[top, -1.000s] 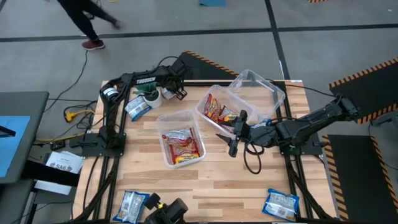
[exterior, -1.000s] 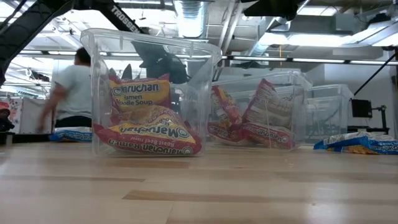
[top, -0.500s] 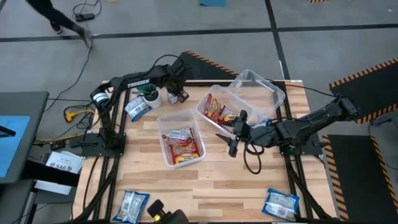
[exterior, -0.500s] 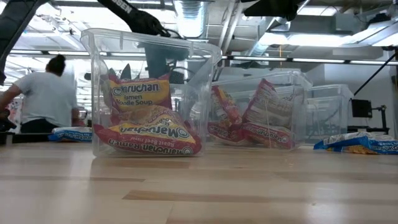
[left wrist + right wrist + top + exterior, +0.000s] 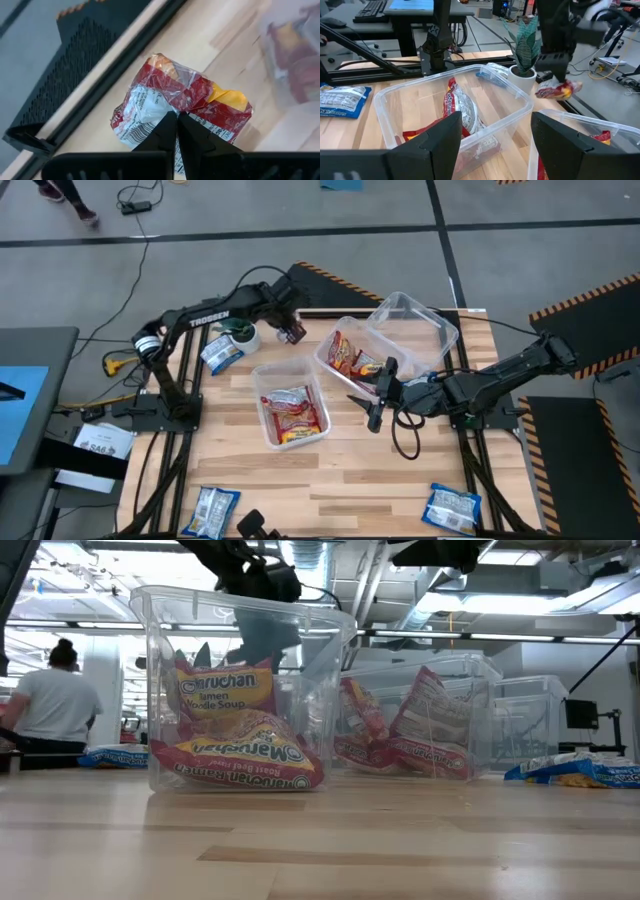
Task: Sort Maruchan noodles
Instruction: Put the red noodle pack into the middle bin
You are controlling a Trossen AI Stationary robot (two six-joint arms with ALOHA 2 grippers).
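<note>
**Left arm raised with closed grip, right arm waiting wide**

The left arm reaches across the far side of the table, its left gripper [image 5: 291, 332] held above the wood with fingers [image 5: 167, 131] pinched together on a crinkly red-and-silver plastic noodle packet [image 5: 182, 107]. The right arm is held high, its right gripper [image 5: 372, 396] spread wide, holding nothing.

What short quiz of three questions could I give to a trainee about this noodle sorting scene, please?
1. True or false: the left gripper has its jaws shut on a red packet.
2. How many clear tubs stand on the table? A) one B) two C) three
3. Fill in: the right gripper waits with its jaws ____, holding nothing.

Key: 1 true. 2 C. 3 open.
</note>
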